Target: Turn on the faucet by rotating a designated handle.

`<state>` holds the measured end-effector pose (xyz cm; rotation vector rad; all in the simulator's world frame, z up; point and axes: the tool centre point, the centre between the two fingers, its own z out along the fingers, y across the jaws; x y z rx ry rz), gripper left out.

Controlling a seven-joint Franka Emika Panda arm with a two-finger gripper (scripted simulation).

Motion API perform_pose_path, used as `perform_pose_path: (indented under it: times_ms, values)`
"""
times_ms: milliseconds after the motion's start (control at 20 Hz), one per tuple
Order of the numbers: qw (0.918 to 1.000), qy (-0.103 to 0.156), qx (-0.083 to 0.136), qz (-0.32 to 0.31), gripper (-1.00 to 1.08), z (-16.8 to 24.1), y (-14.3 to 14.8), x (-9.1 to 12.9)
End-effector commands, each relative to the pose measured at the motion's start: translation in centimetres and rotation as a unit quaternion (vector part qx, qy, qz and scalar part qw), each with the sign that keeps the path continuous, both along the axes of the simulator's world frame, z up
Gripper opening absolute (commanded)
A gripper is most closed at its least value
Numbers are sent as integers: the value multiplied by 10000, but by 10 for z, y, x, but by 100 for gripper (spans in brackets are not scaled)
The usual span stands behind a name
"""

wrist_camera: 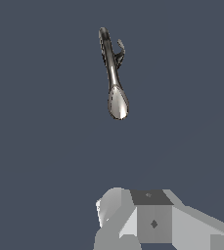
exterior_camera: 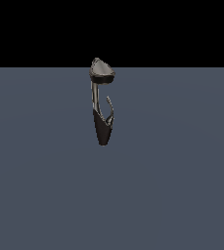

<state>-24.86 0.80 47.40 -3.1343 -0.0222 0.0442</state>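
While the slim silvery faucet [exterior_camera: 101, 105] with dark tapered base stands upright on the slate-grey counter [exterior_camera: 182, 185], the grey claw [wrist_camera: 147, 219] sits well apart; finger state unreadable.

The faucet [exterior_camera: 101, 105] stands upright on the grey floor [exterior_camera: 182, 185], lever [exterior_camera: 110, 110] toward the exterior view's right

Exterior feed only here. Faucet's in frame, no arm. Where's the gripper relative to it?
Observer: Wrist view shows the gripper well apart from the faucet, with bare floor between them.
Operator: Jaws open?
Observer: Cannot tell. Only its grey body shows, no fingertips.
Operator: Wrist camera aimed at the lever?
Observer: No. It holds the whole faucet: the cap looks nearest the camera, and the lever sits beside the stem, untouched.
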Motion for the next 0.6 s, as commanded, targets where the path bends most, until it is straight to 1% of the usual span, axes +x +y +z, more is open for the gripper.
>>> perform_pose_path:
  times_ms: [0, 350, 550]
  values:
    - [10000, 0, 0, 0, -100, 0, 0, 0]
    - [9997, -51, -20, 224, -100, 3, 6, 8]
    - [9995, -69, -36, 291, -100, 4, 6, 8]
